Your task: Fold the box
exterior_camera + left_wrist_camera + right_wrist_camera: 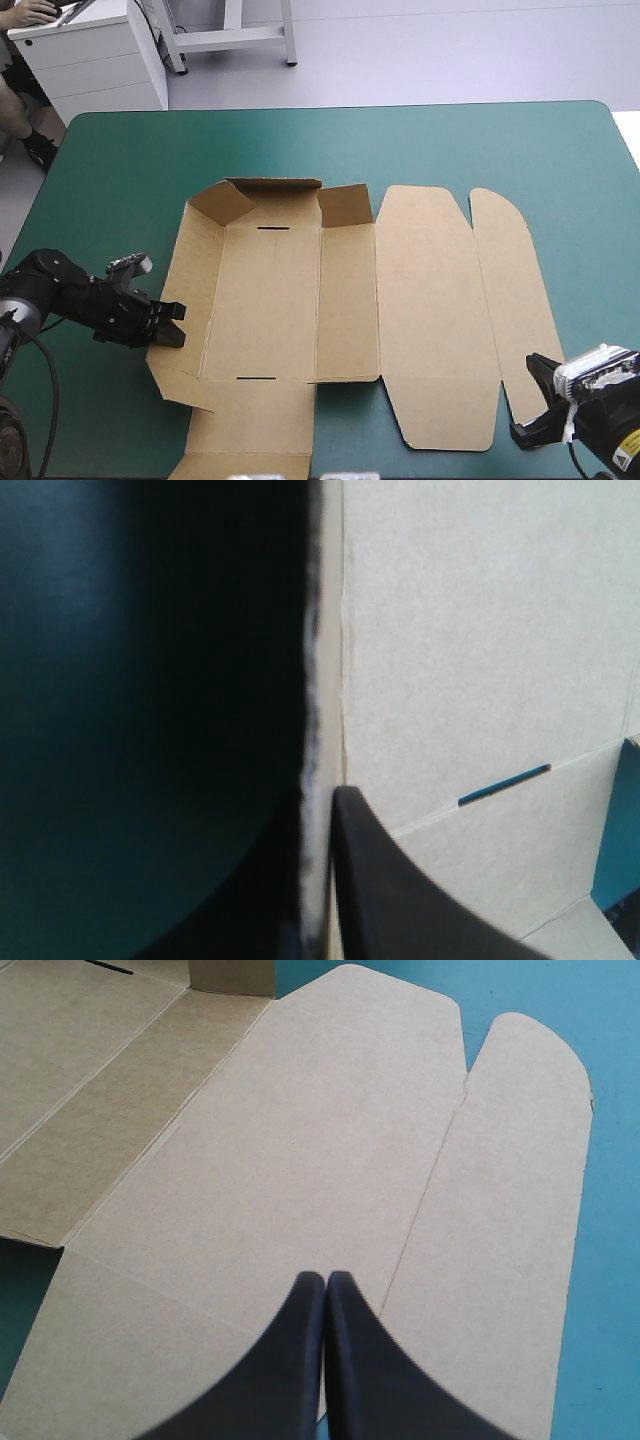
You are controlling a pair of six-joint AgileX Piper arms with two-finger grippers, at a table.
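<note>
box [430, 300] left wall pinched in left gripper [176, 325]

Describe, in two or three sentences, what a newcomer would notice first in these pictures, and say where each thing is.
The big brown box lies mostly flat across the middle of the teal-green table, with its left wall and far flaps raised. The left end effector pinches that raised left wall. The right end effector, shut, sits at the box's near right corner.
</note>
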